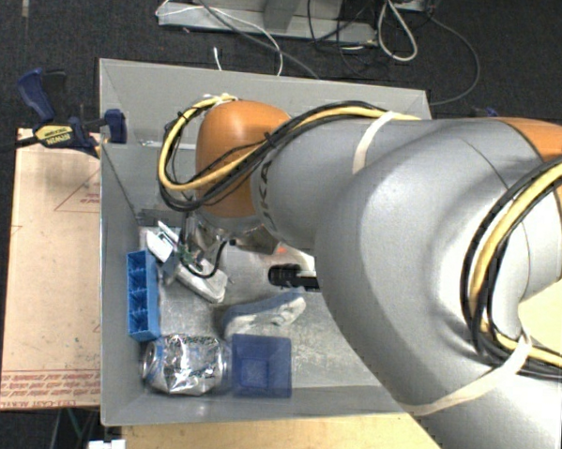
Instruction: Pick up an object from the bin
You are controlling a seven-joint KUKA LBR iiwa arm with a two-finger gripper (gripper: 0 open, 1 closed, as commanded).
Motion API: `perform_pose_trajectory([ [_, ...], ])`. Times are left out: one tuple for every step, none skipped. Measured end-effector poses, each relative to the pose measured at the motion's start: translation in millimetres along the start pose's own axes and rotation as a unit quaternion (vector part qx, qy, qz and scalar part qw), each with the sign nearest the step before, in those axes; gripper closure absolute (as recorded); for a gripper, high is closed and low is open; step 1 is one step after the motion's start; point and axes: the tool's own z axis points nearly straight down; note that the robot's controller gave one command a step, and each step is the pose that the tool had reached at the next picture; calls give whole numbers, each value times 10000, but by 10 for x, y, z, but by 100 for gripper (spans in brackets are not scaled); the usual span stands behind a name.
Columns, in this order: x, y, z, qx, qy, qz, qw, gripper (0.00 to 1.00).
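Note:
My gripper [198, 252] reaches down under the orange wrist cover into the left part of the bin. Right below it lies a small white piece [207, 283], touching or nearly touching it. A white object with a green and dark patch [162, 244] lies just to its left. Along the left wall stands a long blue ribbed block [142, 296]. To the right of the gripper a black cylindrical thing [292, 278] pokes out from under the arm.
Toward the front of the bin lie a pale blue-grey wrapped thing [262, 313], a blue square cup [261, 365] and a crumpled silver foil pack [184, 364]. The thick grey arm covers the bin's right half and back.

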Motion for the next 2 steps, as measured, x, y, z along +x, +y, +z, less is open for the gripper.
perform_pose_trajectory([
  [11,-20,-314,44,27,-4,10000,100],
  [12,-18,-675,49,28,-15,10000,100],
])
